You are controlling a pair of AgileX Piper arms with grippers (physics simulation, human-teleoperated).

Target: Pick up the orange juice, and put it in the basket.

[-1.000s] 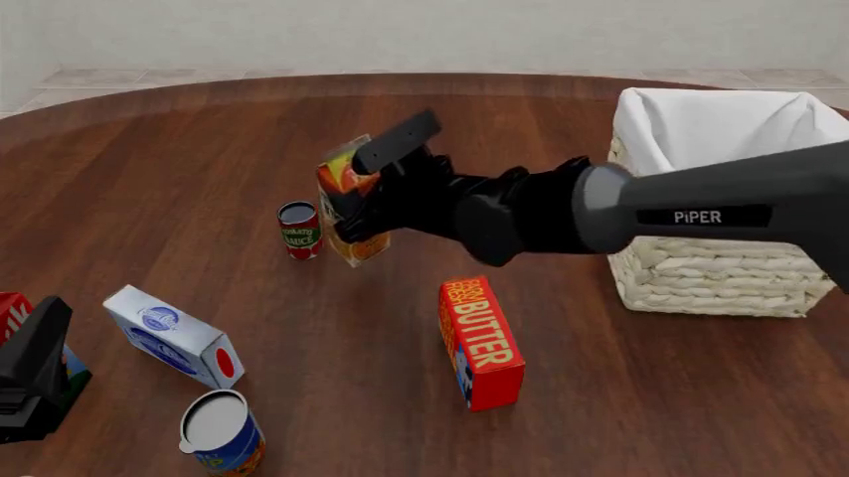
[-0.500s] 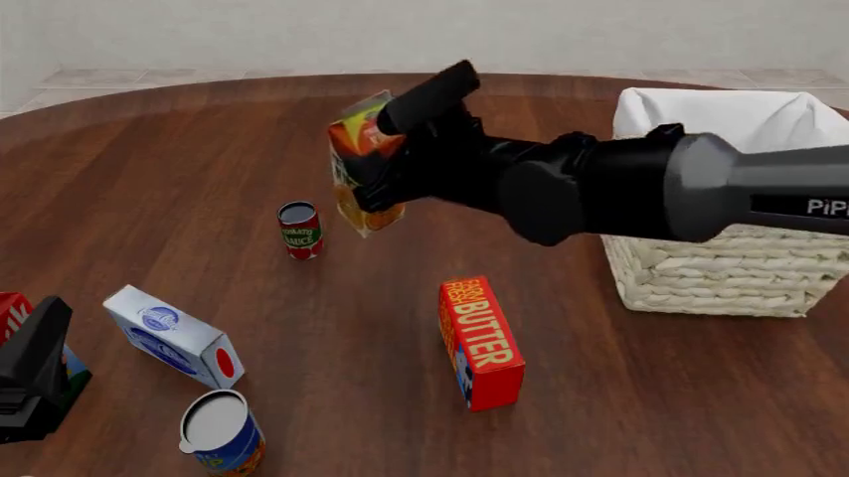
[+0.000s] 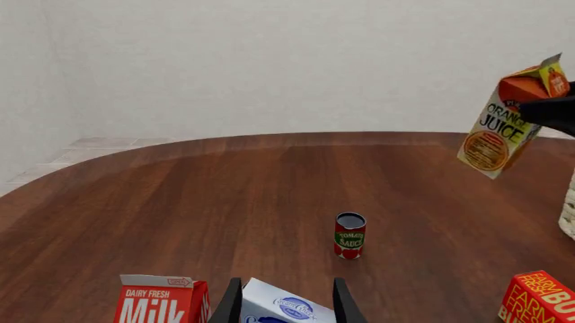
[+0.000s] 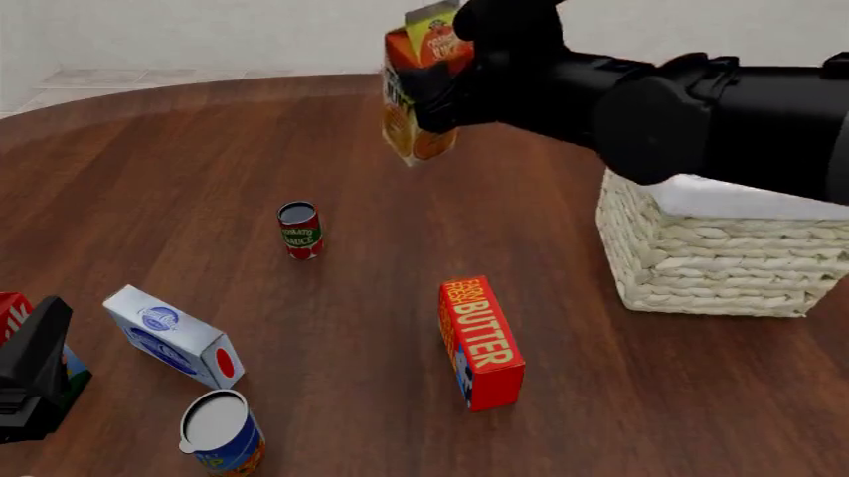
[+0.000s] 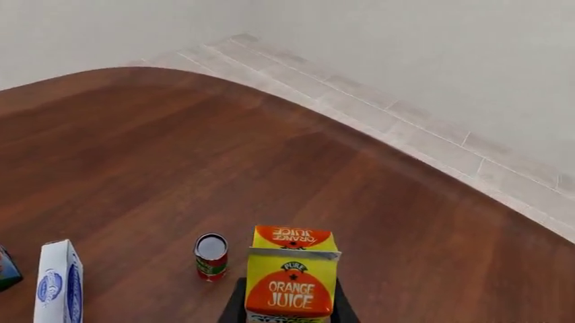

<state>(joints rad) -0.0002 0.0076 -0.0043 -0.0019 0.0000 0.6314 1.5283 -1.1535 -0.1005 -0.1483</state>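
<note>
The orange juice [image 4: 417,91] is a yellow and orange gable-top carton, tilted and held high above the table. My right gripper [image 4: 454,75] is shut on it, left of the basket [image 4: 710,256], a pale wicker one with white lining partly hidden by the right arm. In the right wrist view the orange juice [image 5: 292,282] fills the space between the fingers [image 5: 235,306]. The left wrist view shows the orange juice [image 3: 499,124] in the air at far right. My left gripper [image 3: 285,299] stands open low at the table's near left corner [image 4: 34,370].
On the table stand a tomato sauce can [image 4: 300,230], a red BUTTER box [image 4: 480,343], a white-and-blue carton [image 4: 173,336] lying on its side and a blue can [image 4: 222,432]. A milk carton [image 3: 161,306] sits beside my left gripper.
My right gripper has lifted the orange juice off the table and carried it up and to the right, toward the basket. The left arm has not moved.
</note>
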